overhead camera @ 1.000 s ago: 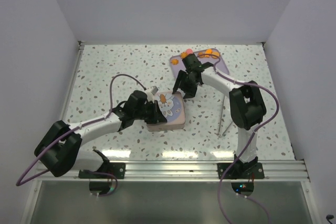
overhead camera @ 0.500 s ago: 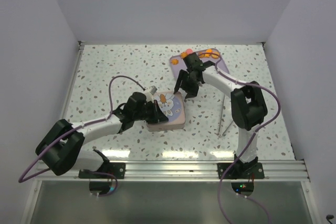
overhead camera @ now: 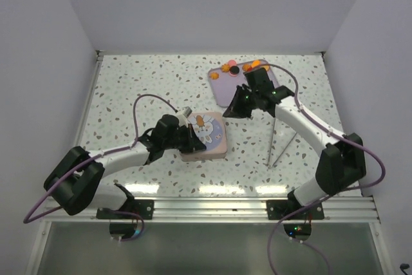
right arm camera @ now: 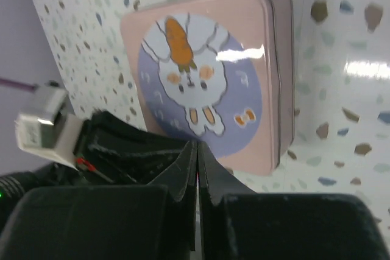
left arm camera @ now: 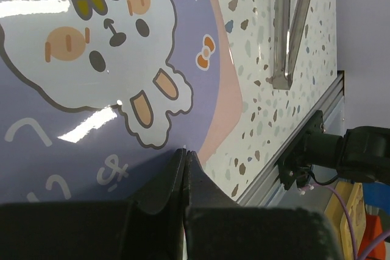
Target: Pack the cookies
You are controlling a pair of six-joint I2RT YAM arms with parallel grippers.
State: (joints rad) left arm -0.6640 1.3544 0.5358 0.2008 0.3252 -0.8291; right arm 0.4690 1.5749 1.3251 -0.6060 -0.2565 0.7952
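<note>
The cookies [overhead camera: 257,64] lie at the far end of a purple tray [overhead camera: 225,91]: orange ones, a dark one [overhead camera: 235,69] and a pink one [overhead camera: 214,75]. A pink square tin [overhead camera: 215,149] with a bunny lid stands closed at mid-table. My left gripper [overhead camera: 195,141] is shut with nothing in it, its tips low over the lid's purple circle [left arm camera: 73,168]; I cannot tell if they touch. My right gripper [overhead camera: 232,111] is shut and empty too, raised high above the tin [right arm camera: 207,83]. In the wrist views both [left arm camera: 184,152] [right arm camera: 196,145] show closed fingertips.
Metal tongs [overhead camera: 278,140] lie on the speckled table right of the tin, also seen in the left wrist view as tongs [left arm camera: 291,22]. A metal rail [overhead camera: 206,207] runs along the near edge. White walls enclose the table on three sides.
My right gripper has shut and risen up from the tin, the arm's elbow swinging out to the right. The left arm has hardly moved.
</note>
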